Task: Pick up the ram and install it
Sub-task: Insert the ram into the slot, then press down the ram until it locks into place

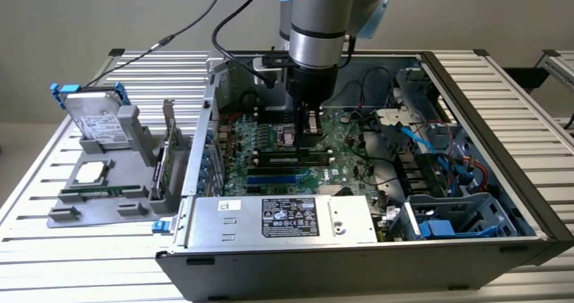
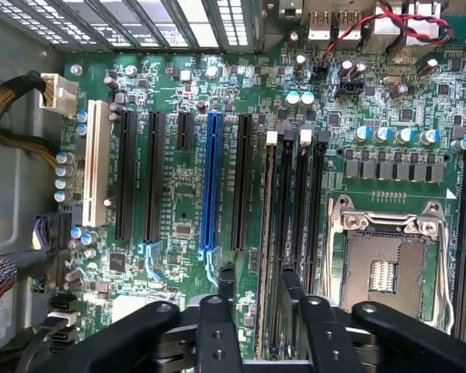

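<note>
Nearest in the exterior view, a silver power supply [image 1: 282, 219] sits along the near edge of the open computer case [image 1: 502, 182], which stands on the slatted bench [image 1: 90, 263]. On the exterior view's left, beside the case, a grey holder [image 1: 99, 205] carries a square silver processor chip [image 1: 90, 172] and, farther back, an upright hard drive [image 1: 94, 118].

Beyond the power supply lies the green motherboard [image 1: 269, 138]. The ram [image 1: 292, 158] [image 2: 265, 233] stands edge-up in one of its long black memory slots, next to the open processor socket [image 2: 384, 260].

The hand [image 1: 310, 145] [image 2: 258, 276] hangs just over that stick. Its two black fingers [image 2: 227, 280] stand partly apart, one on each side, with a gap visible and nothing clamped. Whether either finger touches the stick cannot be told.

Farthest, the grey arm [image 1: 318, 27] rises straight up.
</note>
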Controlling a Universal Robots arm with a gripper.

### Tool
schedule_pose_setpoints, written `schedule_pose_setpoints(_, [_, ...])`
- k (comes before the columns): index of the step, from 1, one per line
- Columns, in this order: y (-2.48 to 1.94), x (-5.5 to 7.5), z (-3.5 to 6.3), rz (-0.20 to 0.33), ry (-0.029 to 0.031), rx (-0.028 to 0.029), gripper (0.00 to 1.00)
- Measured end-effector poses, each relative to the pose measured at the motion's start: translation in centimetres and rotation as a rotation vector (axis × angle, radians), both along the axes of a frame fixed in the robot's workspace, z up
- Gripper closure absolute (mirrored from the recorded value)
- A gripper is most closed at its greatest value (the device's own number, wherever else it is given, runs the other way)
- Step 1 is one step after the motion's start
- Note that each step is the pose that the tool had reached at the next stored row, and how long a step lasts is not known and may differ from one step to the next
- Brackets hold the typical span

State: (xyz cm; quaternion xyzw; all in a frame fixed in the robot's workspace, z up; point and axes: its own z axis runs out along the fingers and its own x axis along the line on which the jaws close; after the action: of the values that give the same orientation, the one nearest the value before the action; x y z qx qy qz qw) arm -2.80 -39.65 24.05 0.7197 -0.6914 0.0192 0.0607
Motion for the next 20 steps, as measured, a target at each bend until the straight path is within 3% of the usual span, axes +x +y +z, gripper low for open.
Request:
schedule_pose_setpoints(4, [0.01,-0.01,0.13,-0.002,0.0,0.0002,0.85])
schedule_pose_setpoints(6, [0.01,-0.01,0.13,-0.002,0.0,0.0002,0.9])
schedule_pose_setpoints(20, [0.0,-0.01,0.14,-0.002,0.0,0.0,0.9])
